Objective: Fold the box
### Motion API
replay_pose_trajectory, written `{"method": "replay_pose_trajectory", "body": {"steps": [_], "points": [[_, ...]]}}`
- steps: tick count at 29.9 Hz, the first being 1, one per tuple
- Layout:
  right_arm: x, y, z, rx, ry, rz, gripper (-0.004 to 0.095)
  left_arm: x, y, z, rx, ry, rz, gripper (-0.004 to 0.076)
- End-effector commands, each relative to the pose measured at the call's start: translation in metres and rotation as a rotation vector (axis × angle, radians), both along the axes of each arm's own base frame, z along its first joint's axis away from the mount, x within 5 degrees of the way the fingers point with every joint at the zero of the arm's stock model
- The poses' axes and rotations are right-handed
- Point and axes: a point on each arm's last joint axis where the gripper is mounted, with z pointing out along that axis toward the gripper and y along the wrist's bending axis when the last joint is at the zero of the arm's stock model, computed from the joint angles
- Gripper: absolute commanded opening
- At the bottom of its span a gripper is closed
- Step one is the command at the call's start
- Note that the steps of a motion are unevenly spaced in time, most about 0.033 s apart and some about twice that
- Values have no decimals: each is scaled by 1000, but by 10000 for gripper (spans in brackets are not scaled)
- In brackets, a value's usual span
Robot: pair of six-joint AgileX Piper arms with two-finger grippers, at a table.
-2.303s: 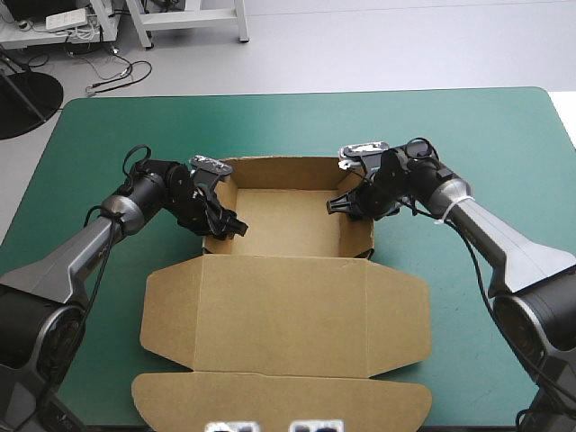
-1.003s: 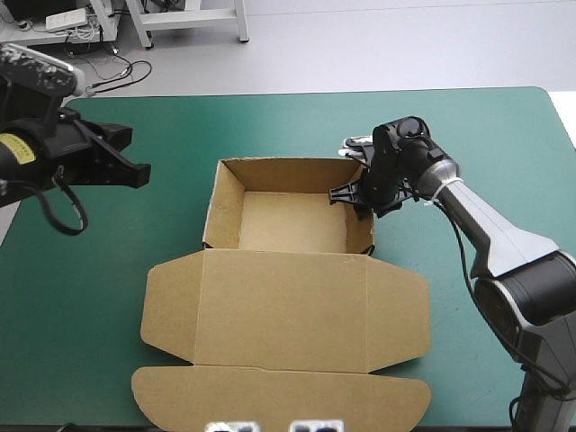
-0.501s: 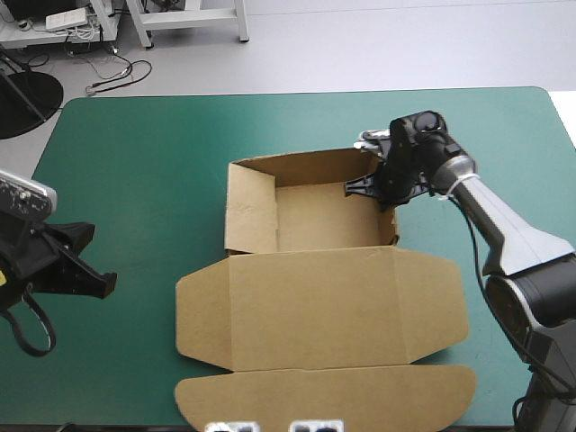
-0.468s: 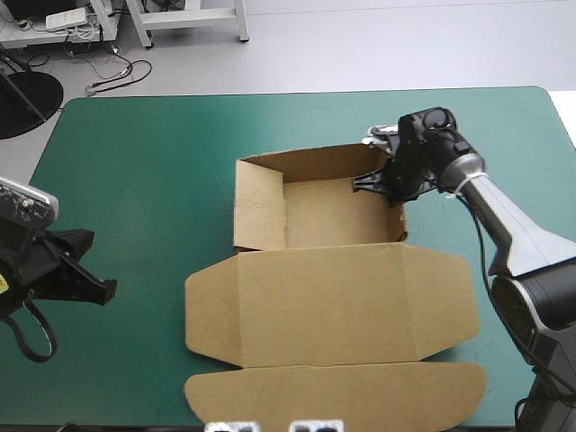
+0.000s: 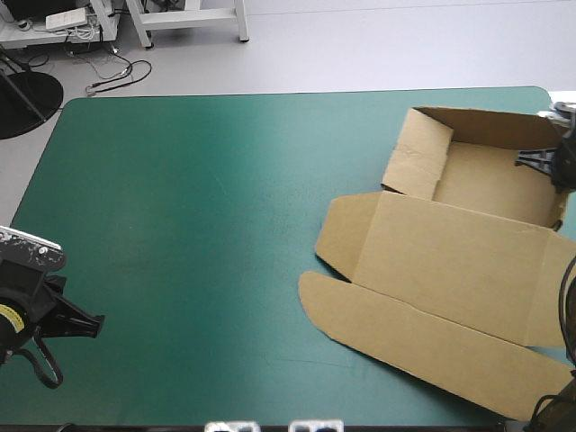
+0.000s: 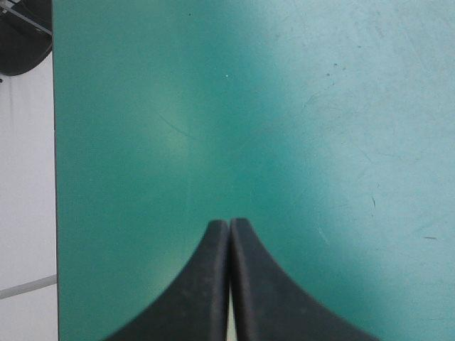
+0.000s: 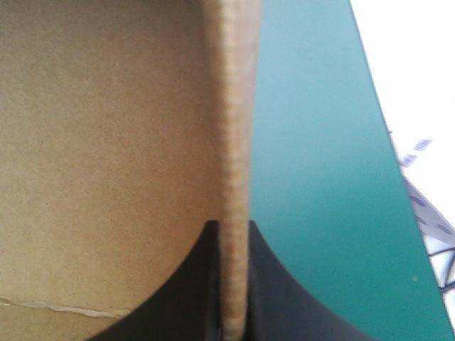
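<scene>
Right gripper (image 7: 229, 229): black fingers pinched on the side wall of the box (image 5: 450, 252) (board edge between them). Box: brown open tray, far right corner of the table (image 5: 198, 198), lid flat toward the near edge. Left gripper (image 6: 229, 226): fingers pressed together, over the table's near left corner

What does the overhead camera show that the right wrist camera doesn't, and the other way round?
High view only: the whole box, an open tray with its lid flat, and the left gripper far off at the near left. Right wrist view only: the board's ribbed edge pinched in the right gripper. Both: brown board and teal-green cover.
</scene>
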Motion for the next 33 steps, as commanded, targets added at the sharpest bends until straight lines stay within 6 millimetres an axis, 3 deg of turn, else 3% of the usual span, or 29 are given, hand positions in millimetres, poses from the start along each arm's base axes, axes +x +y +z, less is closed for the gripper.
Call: {"method": "replay_pose_trajectory", "body": {"steps": [1,5,7,12,14,22,30,33], "points": [[-19,-36,17,-63,-29,-69,-20,2,1,8,-5,-80,-1,-10],[-22,-53,8,-67,20,-68,-14,2,0,9,-8,-92,-5,-10],[-21,-55,4,-87,56,-40,47,2,0,9,-8,-92,-5,-10],[-18,-54,2,-93,55,-26,375,2,0,9,-26,-94,11,-10],[-18,-54,3,-96,54,-20,433,2,0,9,-34,-89,21,-10],[-21,-48,10,-57,29,3,434,2,0,8,-48,-83,23,-10],[-36,-26,42,21,-103,80,352,0,-8,6,-134,-56,-17,-10],[-41,-13,56,102,-190,98,274,0,-9,6,-146,-54,-22,-10]]}}
